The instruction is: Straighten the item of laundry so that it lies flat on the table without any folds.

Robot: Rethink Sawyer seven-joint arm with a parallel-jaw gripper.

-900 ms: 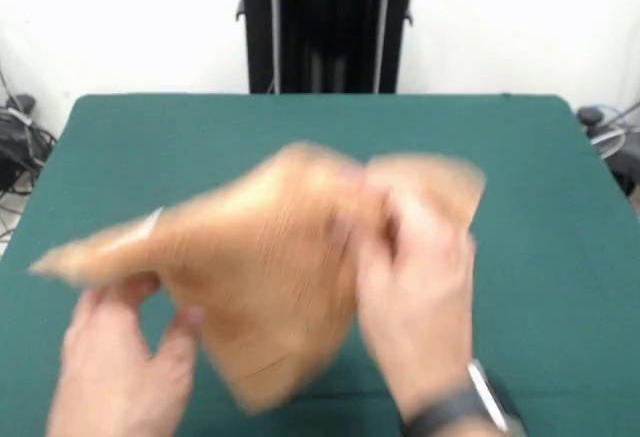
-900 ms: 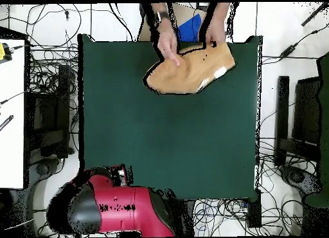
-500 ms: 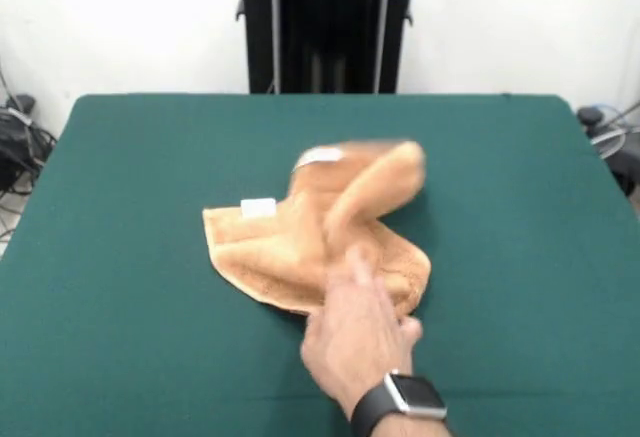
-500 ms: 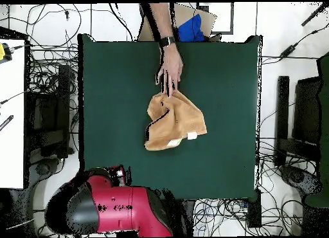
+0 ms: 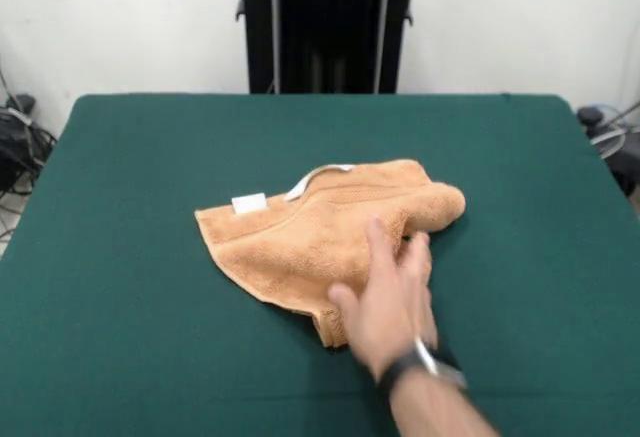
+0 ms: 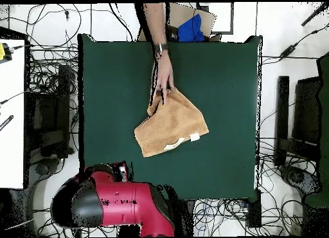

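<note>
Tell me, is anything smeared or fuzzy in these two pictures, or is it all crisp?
Front view: the person's hand and wrist are smeared by motion, while the towel and the green table look fairly crisp. Overhead view: the hand at the towel's edge shows no such streaking.

We note bright, even room light, soft shadow under the towel (image 5: 320, 232) on the table (image 5: 120, 157), the hand (image 5: 385, 302) slightly motion-blurred, no glare, background sharp.
</note>
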